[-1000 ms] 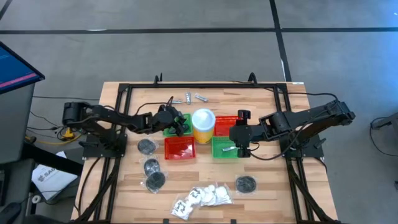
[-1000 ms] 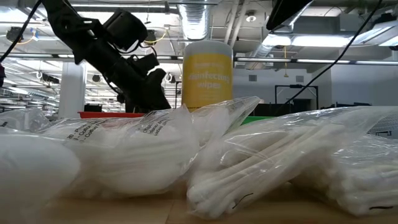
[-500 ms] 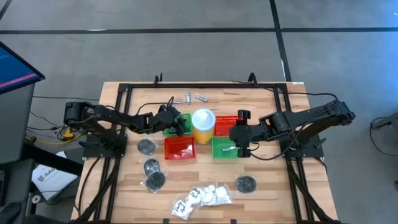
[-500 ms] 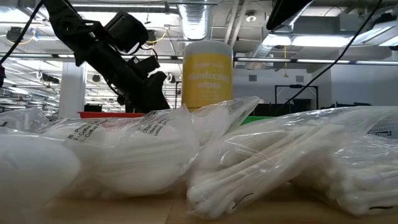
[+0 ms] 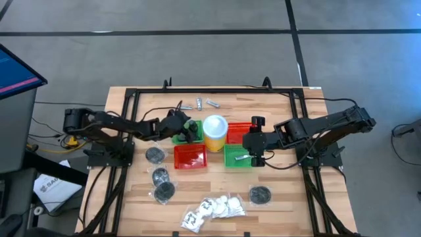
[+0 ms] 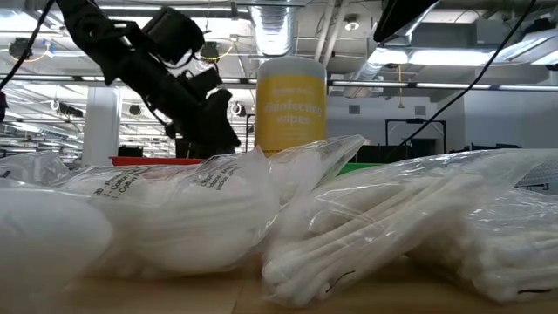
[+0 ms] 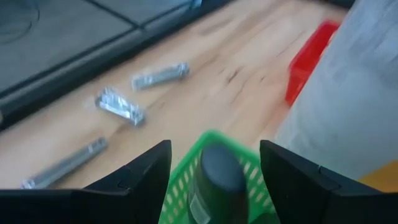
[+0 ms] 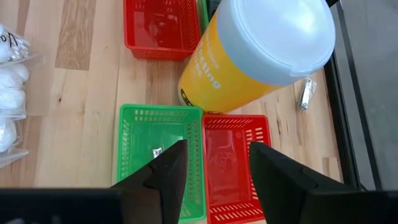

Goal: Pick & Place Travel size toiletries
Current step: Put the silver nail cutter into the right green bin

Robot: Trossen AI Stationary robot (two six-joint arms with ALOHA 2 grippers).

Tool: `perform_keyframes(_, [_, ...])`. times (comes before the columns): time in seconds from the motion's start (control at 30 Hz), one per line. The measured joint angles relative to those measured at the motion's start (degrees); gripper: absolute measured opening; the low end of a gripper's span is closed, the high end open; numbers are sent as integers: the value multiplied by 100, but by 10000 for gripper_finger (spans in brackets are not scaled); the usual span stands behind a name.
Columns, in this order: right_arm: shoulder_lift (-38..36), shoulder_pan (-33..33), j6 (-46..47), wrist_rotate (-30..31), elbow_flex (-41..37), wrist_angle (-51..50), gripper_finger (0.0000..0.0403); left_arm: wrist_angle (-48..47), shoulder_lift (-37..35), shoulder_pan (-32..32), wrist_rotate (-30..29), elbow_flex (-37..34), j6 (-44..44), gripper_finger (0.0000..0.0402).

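A: Where do the arms stand around the yellow wipes canister (image 5: 215, 132)?

B: The left end effector (image 5: 186, 130) hangs over the green basket (image 5: 179, 137) just left of the canister, jaws apart, with a dark cylindrical item (image 7: 214, 182) in the basket between its fingers (image 7: 140, 171). The right end effector (image 5: 252, 146) hovers over another green basket (image 8: 160, 159) right of the canister, jaws apart, holding nothing.

A: And the toiletries?

B: Silvery metal pieces (image 5: 198, 103) lie on the worktop (image 5: 329, 197) behind the canister. Dark round pieces in clear bags (image 5: 160, 176) sit in front of it to the left, white packets (image 5: 214, 209) in front, at the near edge.
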Motion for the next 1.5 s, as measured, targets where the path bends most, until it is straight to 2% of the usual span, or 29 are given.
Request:
perform_keyframes(0.27, [0,0,0,0,-2,0,159,13,-723,2,-165,0,316,221])
perform_keyframes(0.43, [0,0,0,0,-2,0,159,5,-725,26,-427,0,592,209])
perform_keyframes(0.67, [0,0,59,-2,-2,0,159,-18,-719,449,-426,0,592,197])
perform_keyframes(1.1, [0,0,55,-2,-2,0,159,-376,-714,1665,814,-2,595,191])
perform_keyframes(1.27, [0,0,43,-4,-2,-2,159,-410,-714,1906,895,-2,874,191])
perform_keyframes(1.5, [0,0,43,-4,-2,-2,159,-517,-714,2382,1486,-2,1251,187])
